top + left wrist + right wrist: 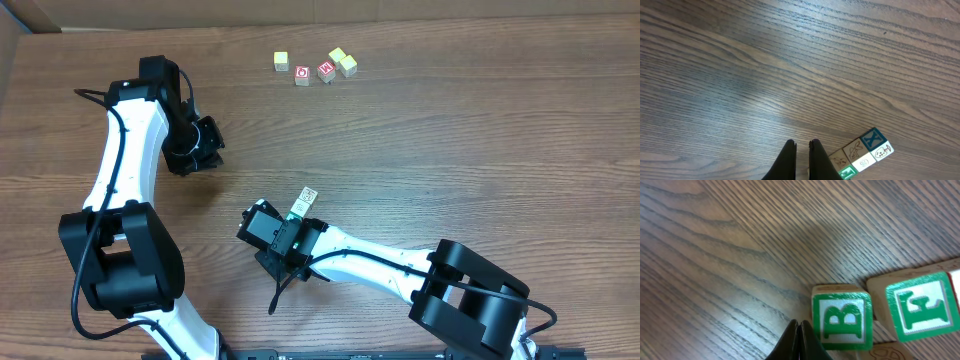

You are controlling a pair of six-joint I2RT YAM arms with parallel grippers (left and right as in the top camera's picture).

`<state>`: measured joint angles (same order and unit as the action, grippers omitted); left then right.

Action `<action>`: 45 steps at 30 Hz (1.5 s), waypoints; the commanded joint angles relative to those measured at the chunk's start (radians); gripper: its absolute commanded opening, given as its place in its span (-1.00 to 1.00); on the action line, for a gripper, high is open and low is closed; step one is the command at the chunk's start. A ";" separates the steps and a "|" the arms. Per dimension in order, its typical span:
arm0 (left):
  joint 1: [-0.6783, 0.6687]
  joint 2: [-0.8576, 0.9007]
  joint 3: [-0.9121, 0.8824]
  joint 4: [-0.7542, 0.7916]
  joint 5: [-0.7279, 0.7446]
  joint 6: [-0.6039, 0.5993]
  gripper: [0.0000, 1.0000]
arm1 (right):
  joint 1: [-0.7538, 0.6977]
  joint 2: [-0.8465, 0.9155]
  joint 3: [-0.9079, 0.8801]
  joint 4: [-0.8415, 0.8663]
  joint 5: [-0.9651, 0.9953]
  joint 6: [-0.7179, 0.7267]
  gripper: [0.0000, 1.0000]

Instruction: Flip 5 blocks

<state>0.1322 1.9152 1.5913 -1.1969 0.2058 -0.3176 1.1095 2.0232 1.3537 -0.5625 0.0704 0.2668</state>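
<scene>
wooden blocks (305,200): small letter cubes packed in one tight row near mid-table, just ahead of the right arm's fingertips and well apart from the other cubes.
green b block (842,321): nearest the right fingertips, just beside them, printed face up toward the wrist camera; a second green block (920,305) sits close on its other side.
blue x block (873,138): at the row's far end in the left wrist view, with whitish faces next to it.
handling: judged light, rigid and sturdy; the smooth printed faces may slip, and so light a cube could skid or nudge its neighbours instead of tipping.
hold: probably across two opposite flat sides of an end cube, since the inner ones have neighbours against them.
right gripper (799,340): fingers pressed together, nothing between them.
left gripper (801,160): fingers almost meeting, only a thin slit, holding nothing; the row lies off to one side of it.
table (450,150): brown wood grain, flat and matte, likely to let a cube slide.
yellow and red cubes (325,68): loose group near the far edge, not part of the job.
room: open tabletop all round the row.
</scene>
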 commanded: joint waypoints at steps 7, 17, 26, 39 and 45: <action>-0.004 -0.021 -0.003 0.001 -0.006 0.018 -0.91 | 0.000 0.010 -0.007 -0.034 0.074 -0.040 -0.92; -0.004 -0.021 -0.004 0.001 -0.006 0.018 -0.92 | 0.000 0.010 -0.007 -0.073 0.177 -0.040 -0.92; -0.014 -0.021 -0.004 0.002 -0.006 0.019 -0.92 | -0.011 0.010 -0.007 -0.077 0.192 -0.040 -0.92; -0.101 -0.021 -0.004 0.018 -0.033 0.018 -0.91 | -0.075 0.010 -0.007 -0.079 0.191 -0.039 -0.92; -0.127 -0.021 -0.004 0.023 -0.034 0.018 -0.91 | -0.093 0.010 -0.007 -0.084 0.191 -0.039 -0.92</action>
<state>0.0200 1.9152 1.5913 -1.1797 0.1860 -0.3172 1.0328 2.0235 1.3537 -0.6453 0.2470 0.2352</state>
